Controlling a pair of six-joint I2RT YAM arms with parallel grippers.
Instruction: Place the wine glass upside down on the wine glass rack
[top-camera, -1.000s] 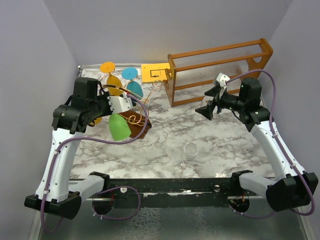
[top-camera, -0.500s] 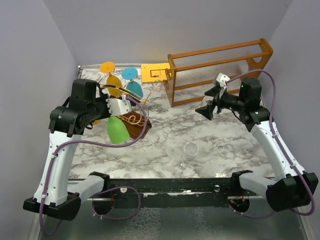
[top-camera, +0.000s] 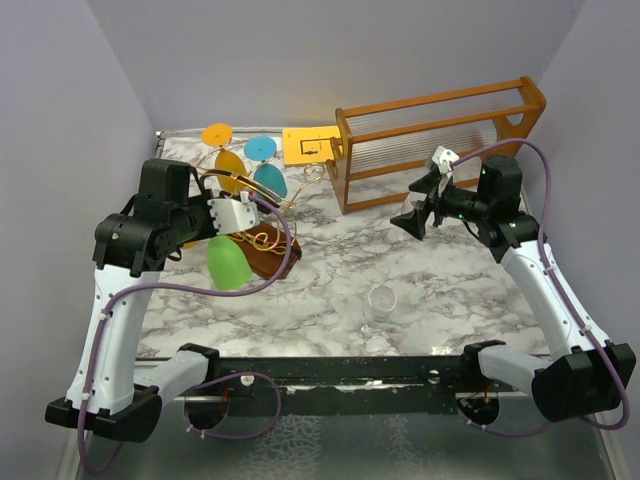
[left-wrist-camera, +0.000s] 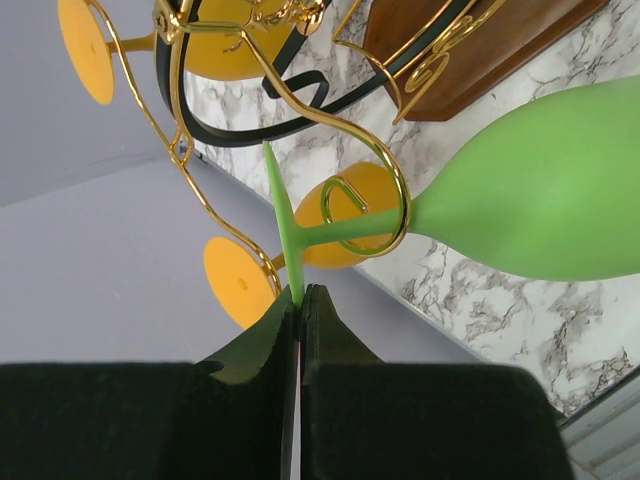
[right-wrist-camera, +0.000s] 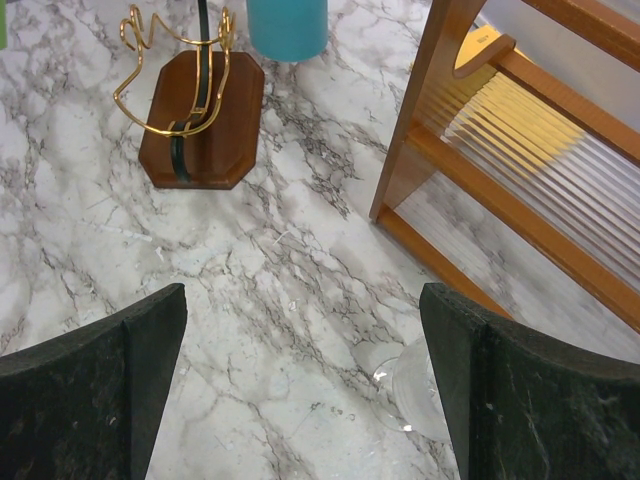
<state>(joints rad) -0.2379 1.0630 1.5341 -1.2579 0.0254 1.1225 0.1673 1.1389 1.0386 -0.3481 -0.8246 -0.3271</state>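
Wine glass rack (top-camera: 265, 258): one.
Coloured wine glasses: four. One green wine glass (top-camera: 228, 264), one blue wine glass (top-camera: 270, 178), and two orange: upper orange glass (left-wrist-camera: 225, 55), lower orange glass (left-wrist-camera: 345, 205).
Clear glasses (top-camera: 381, 300): two.
Wooden frame (top-camera: 346, 160): one.
Orange square card (top-camera: 310, 146): one.

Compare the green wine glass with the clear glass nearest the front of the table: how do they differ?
The green wine glass is opaque; the small clear glass is see-through. The green one's stem sits in a gold wire loop of the wine glass rack; the clear one sits on the marble table, apart from the rack. The left fingers pinch the green glass's foot; nothing touches the clear one.
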